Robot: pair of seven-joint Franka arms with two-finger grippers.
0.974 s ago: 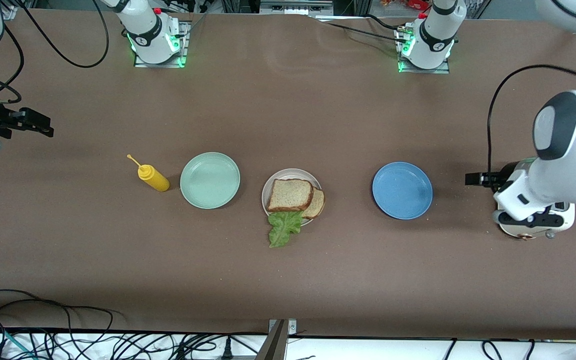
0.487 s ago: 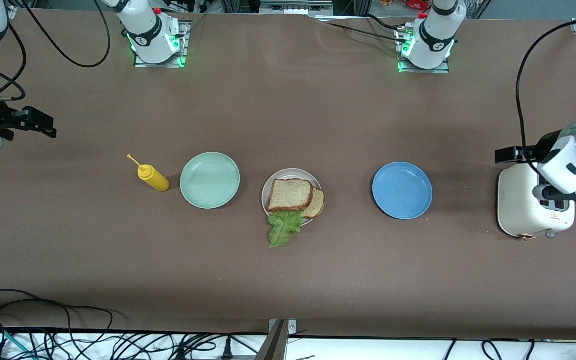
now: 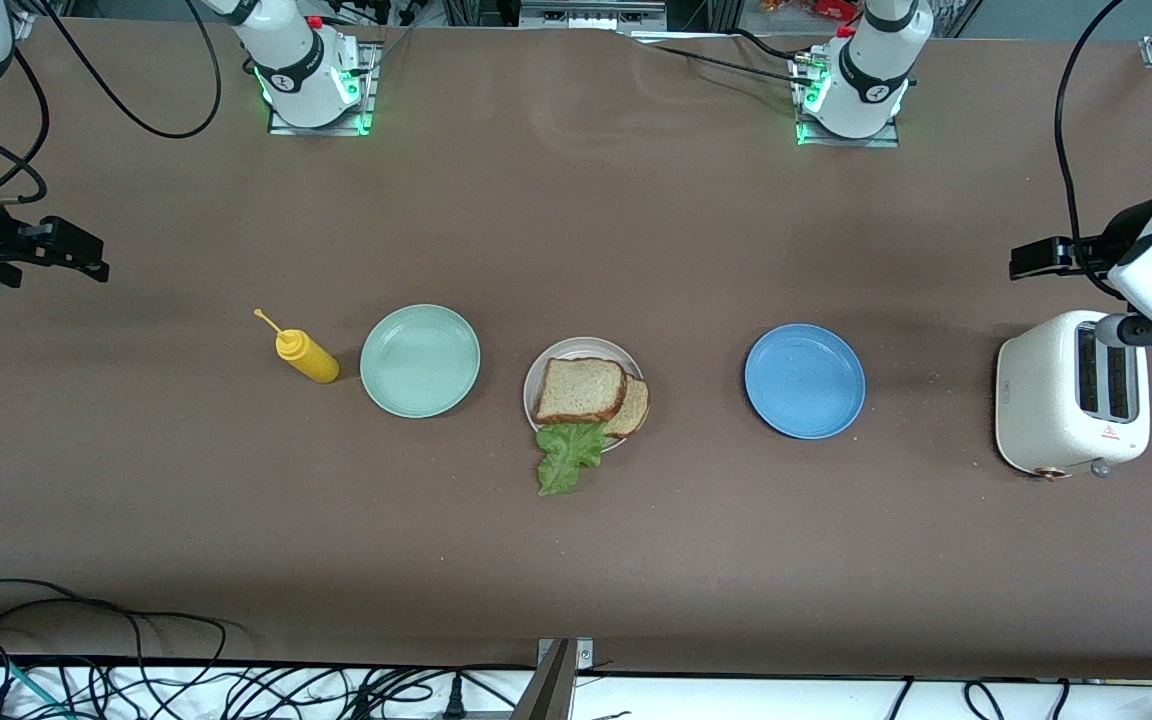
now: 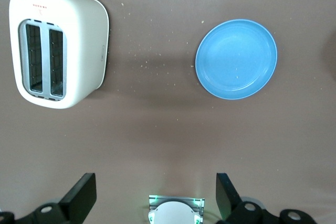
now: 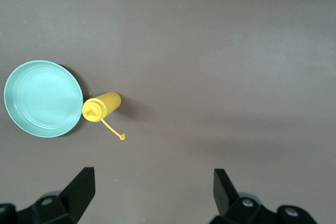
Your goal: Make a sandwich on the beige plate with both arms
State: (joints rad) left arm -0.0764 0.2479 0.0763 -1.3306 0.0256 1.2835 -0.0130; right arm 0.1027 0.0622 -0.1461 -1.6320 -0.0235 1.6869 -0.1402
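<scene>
The beige plate (image 3: pixel 576 348) sits mid-table and carries two brown bread slices: one (image 3: pixel 581 389) lies on top of the other (image 3: pixel 636 408), which sticks out sideways. A green lettuce leaf (image 3: pixel 568 455) lies half under the bread and hangs over the plate's rim onto the table, on the side nearer the front camera. My left gripper (image 3: pixel 1024 263) (image 4: pixel 156 192) hovers open and empty over the table's left-arm end, by the toaster. My right gripper (image 3: pixel 94 258) (image 5: pixel 152 190) hovers open and empty over the right-arm end. Neither wrist view shows the plate or the food.
A blue plate (image 3: pixel 804 380) (image 4: pixel 236 59) and a white toaster (image 3: pixel 1071 400) (image 4: pixel 58 45) stand toward the left arm's end. A mint-green plate (image 3: pixel 420 360) (image 5: pixel 43 98) and a yellow squeeze bottle (image 3: pixel 308 355) (image 5: pixel 102 106) stand toward the right arm's end. Cables (image 3: pixel 136 650) trail along the front edge.
The left arm has swung up and away from over the toaster, which now shows almost whole. The right gripper has barely shifted. The plate and food have not moved.
</scene>
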